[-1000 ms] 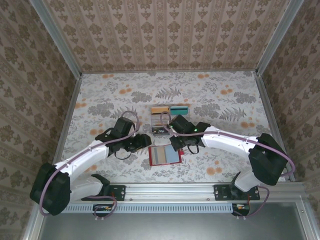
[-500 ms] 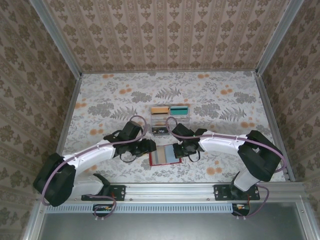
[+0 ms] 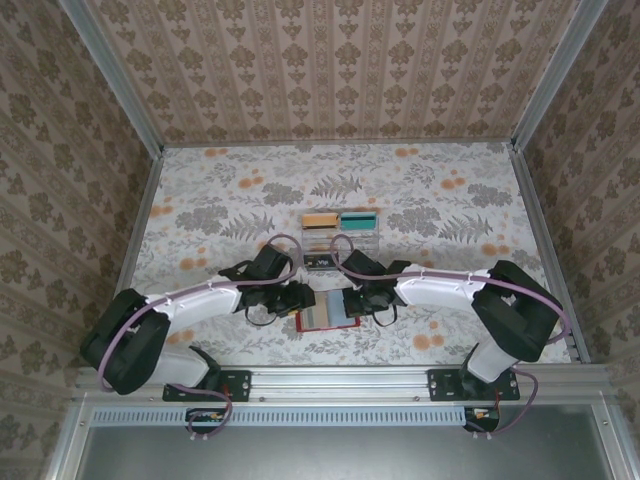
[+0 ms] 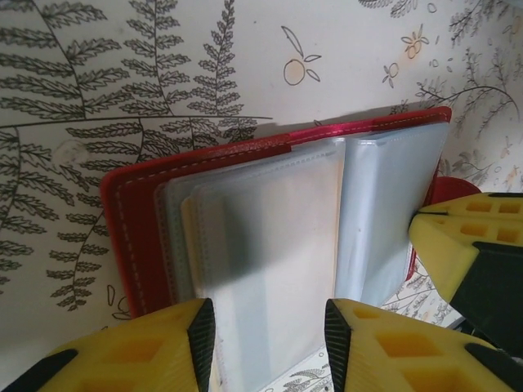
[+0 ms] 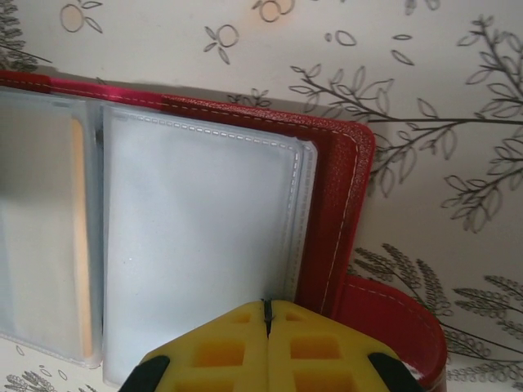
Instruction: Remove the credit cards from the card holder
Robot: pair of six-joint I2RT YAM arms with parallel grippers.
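Note:
The red card holder (image 3: 328, 318) lies open on the table between both grippers, its clear plastic sleeves (image 4: 270, 220) facing up. My left gripper (image 4: 270, 331) is open, its fingers straddling the near edge of the left sleeve stack. My right gripper (image 5: 266, 309) is shut, its tips resting on the outer edge of the right sleeve (image 5: 196, 245), beside the red cover (image 5: 335, 204) and closing tab (image 5: 392, 322). A tan card edge (image 5: 79, 245) shows inside the left sleeve. In the top view the left gripper (image 3: 300, 298) and right gripper (image 3: 355, 300) hide the holder's sides.
A clear compartment tray (image 3: 322, 255) sits just beyond the holder, with an orange card (image 3: 320, 220) and a teal card (image 3: 358, 219) at its far end. The right gripper's yellow finger (image 4: 466, 253) shows at the right of the left wrist view.
Both grippers have come down and inward onto the open holder, the left one from the left and the right one from behind. They now cover its side edges.

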